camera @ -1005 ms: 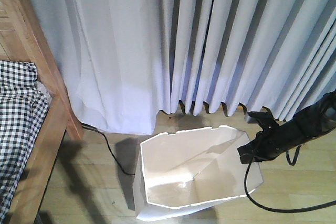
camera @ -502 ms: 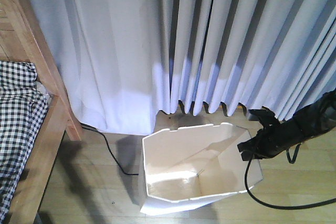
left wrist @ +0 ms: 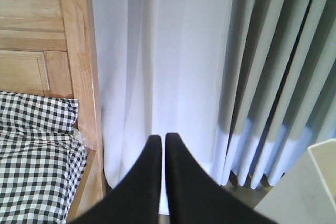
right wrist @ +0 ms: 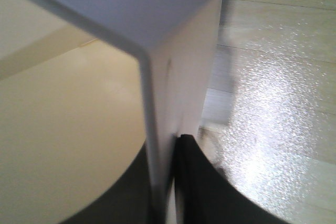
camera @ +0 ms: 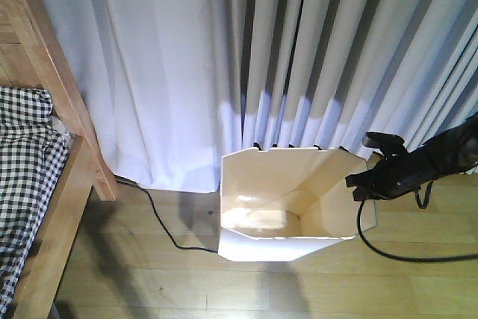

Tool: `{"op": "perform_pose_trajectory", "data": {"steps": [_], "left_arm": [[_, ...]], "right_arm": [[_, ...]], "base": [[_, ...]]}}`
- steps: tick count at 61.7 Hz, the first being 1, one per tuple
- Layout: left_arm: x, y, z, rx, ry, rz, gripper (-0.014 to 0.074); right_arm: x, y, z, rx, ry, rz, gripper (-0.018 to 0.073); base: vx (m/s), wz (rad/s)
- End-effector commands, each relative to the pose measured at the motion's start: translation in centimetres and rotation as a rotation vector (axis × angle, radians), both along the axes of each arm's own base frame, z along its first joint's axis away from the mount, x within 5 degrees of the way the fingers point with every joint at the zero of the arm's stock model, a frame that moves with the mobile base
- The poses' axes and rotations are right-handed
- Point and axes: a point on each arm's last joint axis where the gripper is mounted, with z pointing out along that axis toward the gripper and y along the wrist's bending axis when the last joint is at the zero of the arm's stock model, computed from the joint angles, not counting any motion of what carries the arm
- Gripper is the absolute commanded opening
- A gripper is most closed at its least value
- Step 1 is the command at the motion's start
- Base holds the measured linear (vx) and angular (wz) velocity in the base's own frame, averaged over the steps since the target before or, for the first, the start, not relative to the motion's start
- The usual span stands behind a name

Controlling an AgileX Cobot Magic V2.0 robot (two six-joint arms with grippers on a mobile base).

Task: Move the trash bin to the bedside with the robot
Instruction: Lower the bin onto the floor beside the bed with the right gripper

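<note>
The right claw (camera: 357, 184) pinches the three o'clock rim of the tall white thin-plastic trash bin (camera: 287, 240), likely light and flexible; left claw (left wrist: 159, 145) closed, empty.

The trash bin (camera: 295, 203) is still tilted, its open top toward the camera; it sits farther right and back. The right gripper (camera: 357, 183), clamped on its rim, sits farther back.
</note>
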Motion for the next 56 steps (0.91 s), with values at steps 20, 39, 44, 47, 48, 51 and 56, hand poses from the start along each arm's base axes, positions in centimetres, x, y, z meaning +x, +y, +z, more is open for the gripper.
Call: {"op": "perform_pose_trajectory", "data": {"steps": [20,39,44,47,48,51,56], "left_arm": [[0.1,0.0,0.1,-0.011,-0.064,-0.003,-0.0006],[0.1,0.0,0.1,-0.011,-0.064,-0.003,-0.0006],[0.1,0.0,0.1,-0.011,-0.064,-0.003,-0.0006],[0.1,0.0,0.1,-0.011,-0.064,-0.003,-0.0006],[0.1,0.0,0.1,-0.011,-0.064,-0.003,-0.0006],[0.1,0.0,0.1,-0.011,-0.064,-0.003,-0.0006],[0.1,0.0,0.1,-0.011,-0.064,-0.003,-0.0006]], "right_arm": [[2.5,0.5,-3.9,0.102,0.114,0.0,0.0012],[3.8,3.3,-7.6,0.089,0.128,0.031,0.002],[4.2,3.4,-8.4,0.091,0.134,0.002,0.0022],[4.5,3.3,-8.7,0.091,0.137,-0.02,0.0026],[4.6,3.3,-8.9,0.089,0.136,-0.026,0.0027],[4.8,3.2,-9.1,0.083,0.13,-0.035,0.0029],[5.2,3.1,-9.6,0.072,0.118,-0.05,0.0032]], "base": [[0.0,0.0],[0.0,0.0],[0.0,0.0],[0.0,0.0],[0.0,0.0],[0.0,0.0],[0.0,0.0]]}}
